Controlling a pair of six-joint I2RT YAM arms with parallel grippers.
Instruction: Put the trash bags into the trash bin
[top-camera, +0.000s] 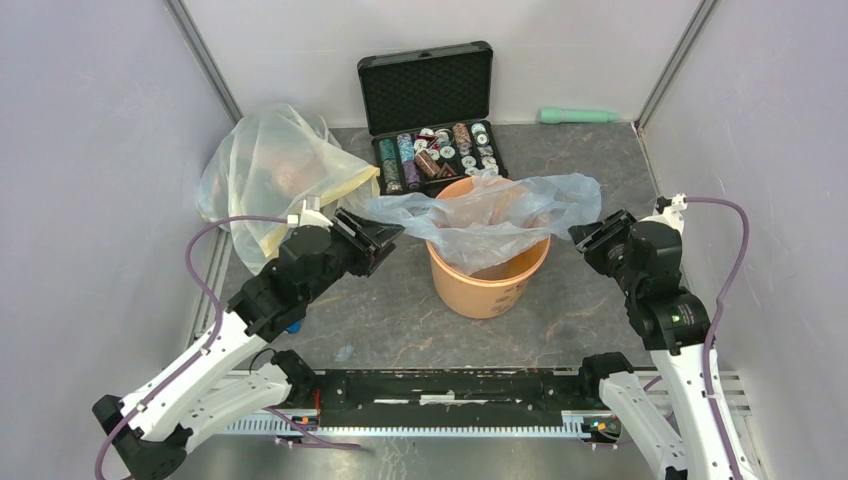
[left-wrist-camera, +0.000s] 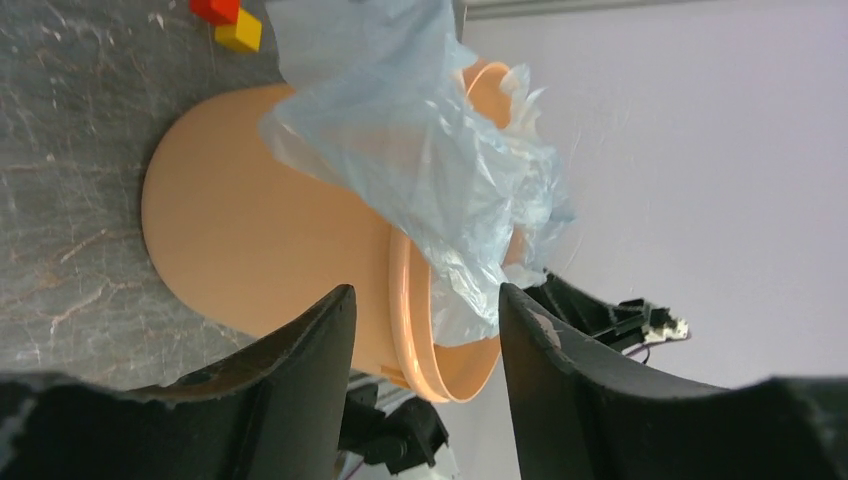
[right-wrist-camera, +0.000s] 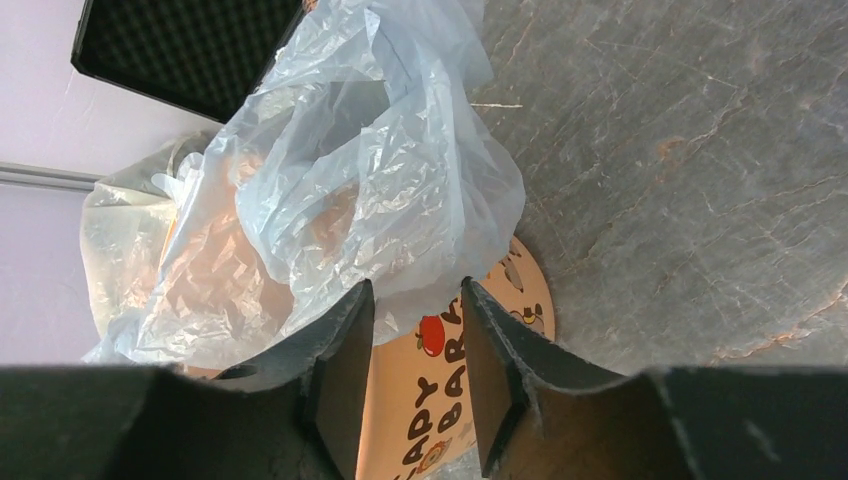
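Left gripper (left-wrist-camera: 425, 295) closest to lens: two matte black fingers (left-wrist-camera: 310, 370) standing apart, nothing pinched. Trash bin (left-wrist-camera: 250, 230) rim and a hanging corner of the trash bag (left-wrist-camera: 420, 150) show through the gap.

Right gripper (right-wrist-camera: 417, 290): gap narrower but still parted. A bag fold sits at its mouth; contact unclear.

Only the right wrist view shows printed lettering and a red mark on the bin wall. Only the left wrist view shows a red block (left-wrist-camera: 213, 8) and a yellow block (left-wrist-camera: 240, 32) on the table off the bin's side. Top and right wrist views give the yellowish bag (top-camera: 270, 165) left-rear of the bin and the open black foam-lined case (top-camera: 430, 90) behind it.

Bag: thin, crinkled, pale blue, see-through. Bin: smooth orange-tan plastic, round, tapering to its base.

Bag drapes across the bin's mouth, sagging partly inside, with ends spilling past the rim toward each gripper.
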